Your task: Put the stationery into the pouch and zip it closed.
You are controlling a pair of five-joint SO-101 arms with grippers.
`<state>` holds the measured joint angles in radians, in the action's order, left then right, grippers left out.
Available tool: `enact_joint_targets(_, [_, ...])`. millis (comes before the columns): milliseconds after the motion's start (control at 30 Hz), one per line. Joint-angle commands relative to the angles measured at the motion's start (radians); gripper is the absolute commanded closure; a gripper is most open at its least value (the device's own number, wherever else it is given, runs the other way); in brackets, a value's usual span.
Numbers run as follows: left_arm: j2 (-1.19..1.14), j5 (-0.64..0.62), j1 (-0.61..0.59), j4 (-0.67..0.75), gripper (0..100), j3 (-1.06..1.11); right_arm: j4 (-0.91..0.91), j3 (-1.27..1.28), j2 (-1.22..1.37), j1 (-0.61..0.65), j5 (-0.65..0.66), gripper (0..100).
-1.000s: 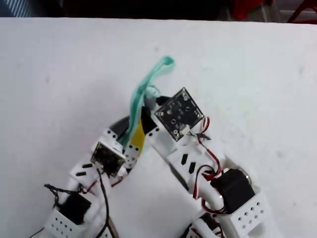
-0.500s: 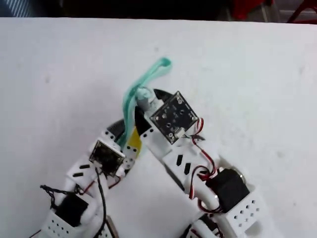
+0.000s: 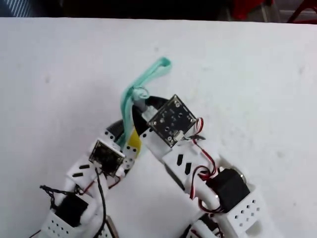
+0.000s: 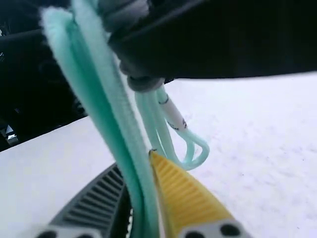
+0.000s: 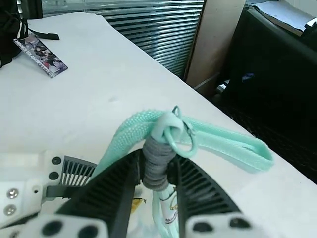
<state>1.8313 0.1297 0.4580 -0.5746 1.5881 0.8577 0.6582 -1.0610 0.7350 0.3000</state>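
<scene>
The mint green pouch [image 3: 144, 84] stands on edge above the table, held by both grippers. My left gripper [image 3: 128, 131] is shut on its near end, with the fabric [image 4: 111, 119] pinched between the yellow finger [image 4: 185, 198] and the grey finger [image 4: 91, 206]. My right gripper [image 3: 143, 105] is shut on the grey zipper pull [image 5: 157, 163], which sits between its black fingers [image 5: 106, 193] on the pouch's top edge [image 5: 220, 141]. A white item with dark print [image 4: 172, 113] shows among the pouch's folds.
The white table [image 3: 247, 74] lies open on all sides of the pouch. A small printed card [image 5: 40, 49] lies farther off on it, beside a black strap. The two arms reach in close together from the table's near edge.
My right gripper has shifted left and slightly back with the zipper pull, and the pouch's near part has bent left with it. The left gripper moved a little left, keeping its hold.
</scene>
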Motion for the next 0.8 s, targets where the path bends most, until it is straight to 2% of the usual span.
enact_joint_targets(0, [-0.010, 0.014, 0.008, -0.014, 98, -0.038, -0.028, -0.011, -0.012, 0.031, 0.017, 98.0])
enact_joint_targets(100, [-0.010, 0.006, 0.007, -0.005, 97, -0.051, -0.016, -0.015, -0.021, 0.030, 0.017, 98.0])
enact_joint_targets(167, [-0.010, -0.020, 0.002, -0.014, 93, -0.083, 0.030, -0.040, -0.028, 0.030, 0.018, 98.0])
enact_joint_targets(267, [-0.010, -0.175, -0.031, -0.071, 84, -0.135, 0.091, -0.066, -0.051, 0.028, 0.018, 98.0])
enact_joint_targets(333, [-0.010, -0.233, -0.058, -0.140, 80, -0.192, 0.119, -0.068, -0.070, 0.028, 0.018, 98.0])
enact_joint_targets(500, [-0.010, -0.235, -0.102, -0.258, 79, -0.318, 0.180, -0.069, -0.113, 0.028, 0.017, 98.0])
enact_joint_targets(767, [-0.010, -0.235, -0.111, -0.270, 80, -0.328, 0.202, -0.075, -0.174, 0.008, 0.023, 98.1])
